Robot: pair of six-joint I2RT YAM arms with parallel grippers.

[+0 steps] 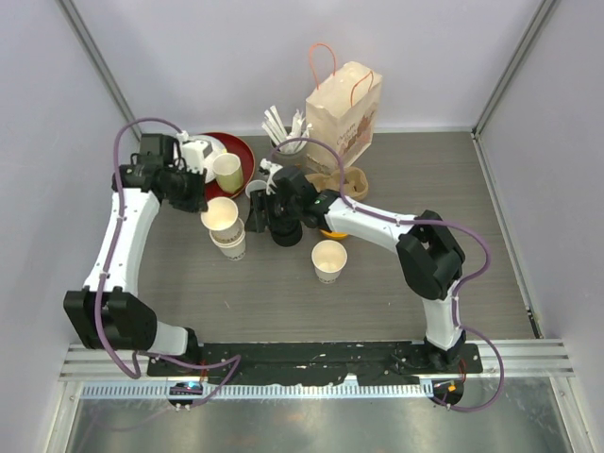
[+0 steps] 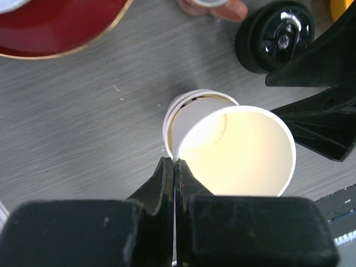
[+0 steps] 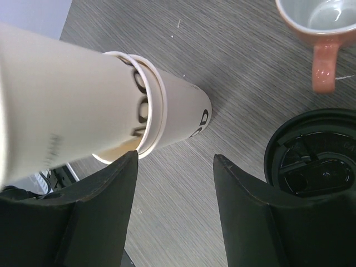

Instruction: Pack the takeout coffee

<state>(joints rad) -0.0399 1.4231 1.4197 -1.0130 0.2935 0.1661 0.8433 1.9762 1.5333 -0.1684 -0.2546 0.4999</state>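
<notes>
Left hand is pinching the near rim of a paper cup, fingers shut tight on the thin wall. The cup is leaning, and its base looks tucked inside the nested cup stack at centre-left of the overhead view. I'm reading this as the separating step: getting one cup free.

Right hand is hovering wide and empty just beside the stack, a black lid lying on the surface near the centre. Another open cup is standing alone at lower centre, and the paper bag is waiting up top.

Next, I'd say: something needs to be holding the stack down while the cup is coming out. Then stand it upright and lid it.
</notes>
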